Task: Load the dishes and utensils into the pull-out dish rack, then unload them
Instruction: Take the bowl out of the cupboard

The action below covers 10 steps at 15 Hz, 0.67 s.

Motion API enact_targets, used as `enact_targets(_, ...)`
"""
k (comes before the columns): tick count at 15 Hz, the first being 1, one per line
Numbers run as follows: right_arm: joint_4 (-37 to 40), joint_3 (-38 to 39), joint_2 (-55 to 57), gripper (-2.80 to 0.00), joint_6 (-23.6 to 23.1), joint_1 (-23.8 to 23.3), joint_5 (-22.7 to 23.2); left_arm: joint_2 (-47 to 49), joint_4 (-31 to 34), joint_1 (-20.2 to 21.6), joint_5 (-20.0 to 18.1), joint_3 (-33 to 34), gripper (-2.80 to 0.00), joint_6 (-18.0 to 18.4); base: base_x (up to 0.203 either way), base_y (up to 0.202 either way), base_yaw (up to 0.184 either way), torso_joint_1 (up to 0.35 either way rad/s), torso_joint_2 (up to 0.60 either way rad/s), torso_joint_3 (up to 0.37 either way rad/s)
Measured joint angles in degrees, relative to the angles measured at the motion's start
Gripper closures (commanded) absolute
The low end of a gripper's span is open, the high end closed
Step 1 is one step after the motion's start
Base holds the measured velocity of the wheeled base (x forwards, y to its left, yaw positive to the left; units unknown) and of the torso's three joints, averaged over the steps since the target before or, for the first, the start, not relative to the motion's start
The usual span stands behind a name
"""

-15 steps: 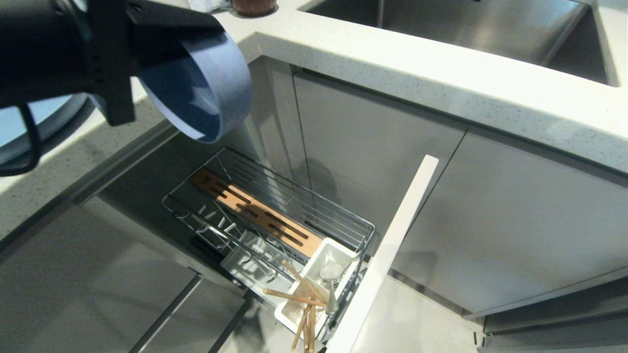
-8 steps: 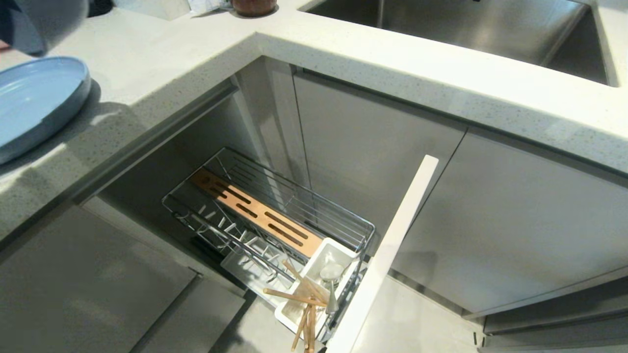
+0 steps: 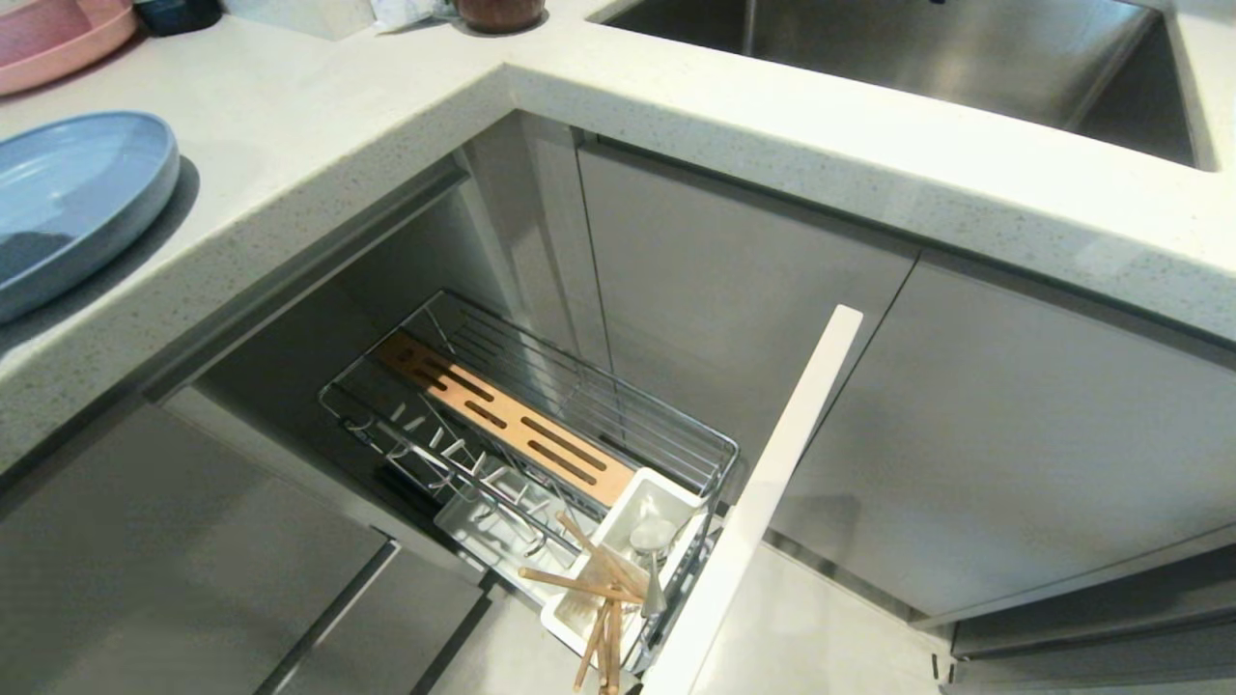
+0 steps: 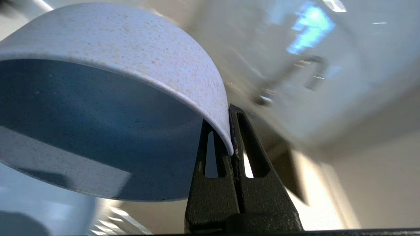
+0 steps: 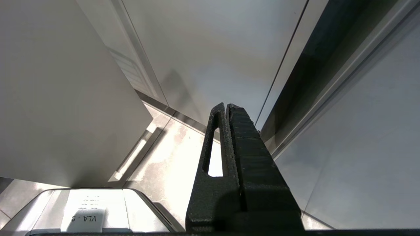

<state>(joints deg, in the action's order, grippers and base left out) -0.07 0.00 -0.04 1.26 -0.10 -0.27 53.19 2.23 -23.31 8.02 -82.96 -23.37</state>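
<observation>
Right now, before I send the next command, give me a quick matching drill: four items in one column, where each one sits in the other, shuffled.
Items:
1. light-blue bowl
2. light-blue plate
3. chopsticks
4. pink plate

Places:
A. lying flat on the countertop, nearest the rack
B. standing in the white utensil cup
C. pinched by its rim in the left end effector
D. at the far corner of the countertop

Pairs: 1-C, 2-A, 3-B, 4-D
</observation>
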Motion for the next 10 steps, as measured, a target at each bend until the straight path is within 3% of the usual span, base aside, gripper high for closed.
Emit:
enact_targets(3, 0.0, 0.0, -0.01, 0.0, -0.02, 0.0, 0.0, 1.27, 4.76, 5.53, -0.06, -1.27, 0.0, 2.54, 0.0, 0.0, 0.0, 0.0, 0.0, 0.0)
enact_targets(7, 0.0, 0.0, -0.01, 0.0, -0.02, 0.0, 0.0, 5.29, 18.56, 7.39, 0.72, -8.46, 0.0, 2.6, 0.0, 0.0, 0.0, 0.0, 0.0, 0.0)
enact_targets(10, 0.0, 0.0, 0.01, 0.0, 0.0, 0.0, 0.0, 8.89, 26.39, 8.0, 6.35, -12.34, 0.0, 2.71, 0.0, 0.0, 0.0, 0.0, 0.0, 0.0)
